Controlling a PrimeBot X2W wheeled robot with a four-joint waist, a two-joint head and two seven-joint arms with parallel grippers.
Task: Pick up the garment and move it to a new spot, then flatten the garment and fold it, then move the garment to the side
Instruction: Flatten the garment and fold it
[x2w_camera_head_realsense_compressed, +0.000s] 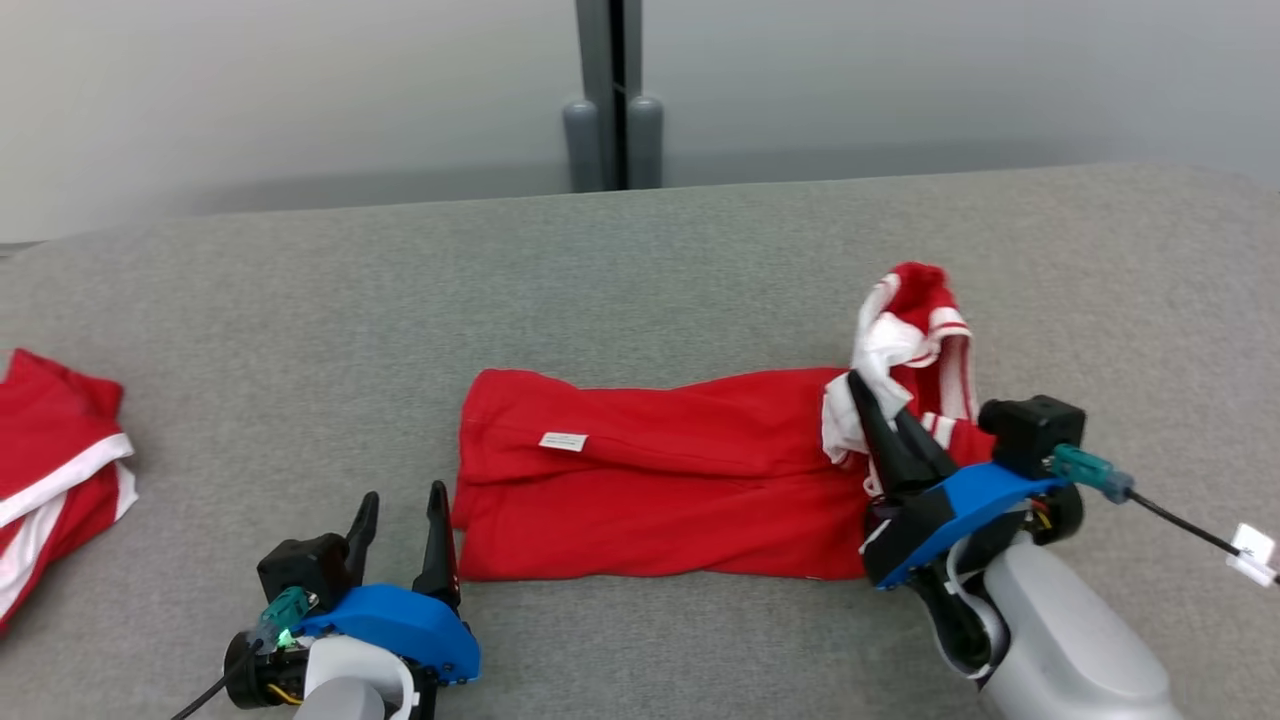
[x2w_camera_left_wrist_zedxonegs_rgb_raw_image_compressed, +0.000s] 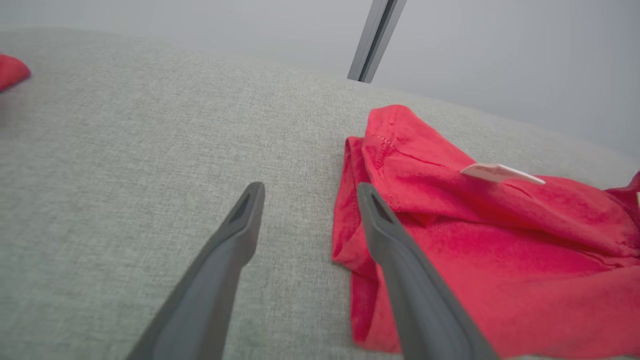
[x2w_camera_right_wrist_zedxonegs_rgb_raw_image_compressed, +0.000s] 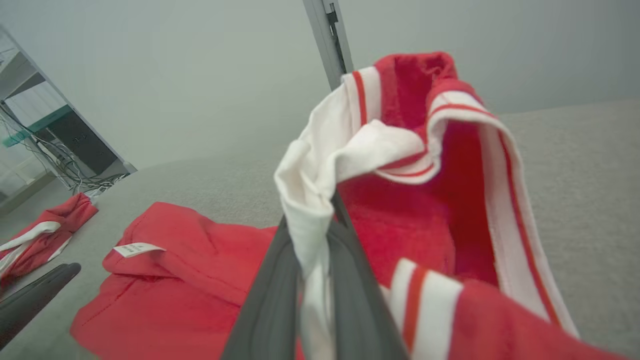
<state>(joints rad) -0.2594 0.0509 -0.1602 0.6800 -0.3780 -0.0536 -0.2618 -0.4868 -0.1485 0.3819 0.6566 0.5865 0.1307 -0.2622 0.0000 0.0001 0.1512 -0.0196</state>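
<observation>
The garment (x2w_camera_head_realsense_compressed: 660, 480) is red with white striped trim and lies in a long folded band across the middle of the grey table (x2w_camera_head_realsense_compressed: 640, 270). Its white-trimmed end is bunched and lifted at the right. My right gripper (x2w_camera_head_realsense_compressed: 880, 410) is shut on that white trim; in the right wrist view the cloth runs between the fingers (x2w_camera_right_wrist_zedxonegs_rgb_raw_image_compressed: 270, 300) of the right gripper (x2w_camera_right_wrist_zedxonegs_rgb_raw_image_compressed: 312, 235). My left gripper (x2w_camera_head_realsense_compressed: 400, 505) stands open at the garment's near-left corner, its right finger over the hem. In the left wrist view the left gripper (x2w_camera_left_wrist_zedxonegs_rgb_raw_image_compressed: 307, 192) has bare table between its fingers and the garment (x2w_camera_left_wrist_zedxonegs_rgb_raw_image_compressed: 475, 240) to the right.
A second red and white garment (x2w_camera_head_realsense_compressed: 55, 470) lies at the table's left edge, also seen as a second garment (x2w_camera_right_wrist_zedxonegs_rgb_raw_image_compressed: 40, 240) in the right wrist view. A grey post (x2w_camera_head_realsense_compressed: 612, 95) stands behind the table's far edge. Shelving and cables (x2w_camera_right_wrist_zedxonegs_rgb_raw_image_compressed: 55, 150) sit far left.
</observation>
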